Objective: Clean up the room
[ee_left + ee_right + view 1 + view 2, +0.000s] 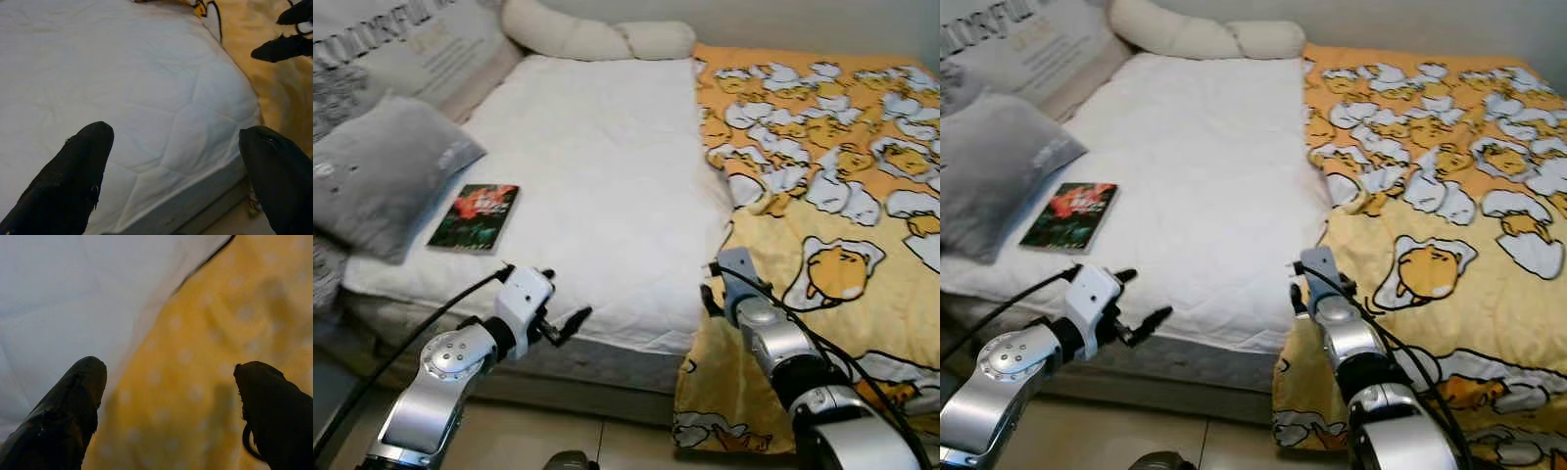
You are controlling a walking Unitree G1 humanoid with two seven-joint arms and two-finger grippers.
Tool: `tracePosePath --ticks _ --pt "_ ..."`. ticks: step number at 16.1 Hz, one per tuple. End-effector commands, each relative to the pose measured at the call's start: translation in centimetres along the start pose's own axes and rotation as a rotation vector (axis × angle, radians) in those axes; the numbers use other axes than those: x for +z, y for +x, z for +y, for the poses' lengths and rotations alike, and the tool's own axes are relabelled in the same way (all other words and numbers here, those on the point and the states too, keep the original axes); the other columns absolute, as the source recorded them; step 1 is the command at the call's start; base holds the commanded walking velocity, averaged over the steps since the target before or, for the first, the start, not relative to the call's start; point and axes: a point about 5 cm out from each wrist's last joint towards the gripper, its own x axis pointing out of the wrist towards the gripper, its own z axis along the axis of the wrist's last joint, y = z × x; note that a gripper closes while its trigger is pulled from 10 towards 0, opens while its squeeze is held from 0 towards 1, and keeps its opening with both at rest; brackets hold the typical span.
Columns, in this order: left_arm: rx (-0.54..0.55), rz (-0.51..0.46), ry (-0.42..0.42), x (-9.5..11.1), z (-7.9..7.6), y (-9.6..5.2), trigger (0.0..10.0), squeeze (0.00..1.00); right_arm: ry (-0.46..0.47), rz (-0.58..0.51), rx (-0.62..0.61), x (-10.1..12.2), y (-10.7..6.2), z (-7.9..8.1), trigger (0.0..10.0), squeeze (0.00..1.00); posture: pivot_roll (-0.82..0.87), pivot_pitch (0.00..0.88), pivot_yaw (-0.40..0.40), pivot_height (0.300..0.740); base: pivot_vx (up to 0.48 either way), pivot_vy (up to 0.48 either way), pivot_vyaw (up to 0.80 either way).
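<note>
Across the left eye view, you are facing a bed (597, 166) whose white mattress is lying half bare; the yellow blanket (822, 196) is spread mostly flat over the right half and spilling off the foot edge; a book (475, 216) is lying near the left edge, beside a grey pillow (382, 171); your left hand (563, 318) is hovering open, gripping nothing, just off the bed's foot edge, and your right hand (713, 279) is reaching at the blanket's folded border, one fingertip showing to the left of the wrist.

Over in the right eye view, the same layout is showing; the book (1070, 214) is sitting well apart from either hand, and the long cream bolster (1205, 37) is lying along the head of the bed.

Through the left wrist view, your two black fingers (73, 176) are standing wide apart above the white quilting.

Through the right wrist view, the fingers (68, 411) are spread open, straddling the seam where yellow fabric is meeting white; nothing is pinched yet.

Judging by this, you are setting up to grab the blanket edge; next you are needing to lower the right hand, close on the border, then draw it leftwards across the mattress.
</note>
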Motion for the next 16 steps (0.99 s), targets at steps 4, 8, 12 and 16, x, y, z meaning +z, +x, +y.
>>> tracePosePath --ticks 4,8,12,16 --pt "-0.072 0.000 0.054 1.3 -0.1 -0.2 10.0 0.00 0.036 0.019 0.043 0.3 0.6 -0.6 4.7 0.00 0.24 0.000 0.038 0.740 0.000 0.000 0.00" --pt "-0.074 0.009 0.063 1.8 -0.5 -1.4 10.0 0.00 -0.021 0.044 -0.045 0.2 0.7 -2.1 0.0 0.00 0.35 0.000 0.019 0.740 0.000 0.000 0.00" --pt "-0.074 0.037 0.079 2.4 -1.2 -3.7 10.0 0.00 0.061 0.060 -0.063 -0.3 0.7 -2.4 0.0 0.00 0.45 0.018 0.021 0.740 0.000 0.000 0.00" --pt "-0.063 0.054 0.092 2.9 -1.3 -5.4 10.0 0.00 0.054 0.076 -0.085 -1.0 0.6 -2.9 0.0 0.00 0.49 0.049 0.021 0.740 0.000 0.000 0.00"
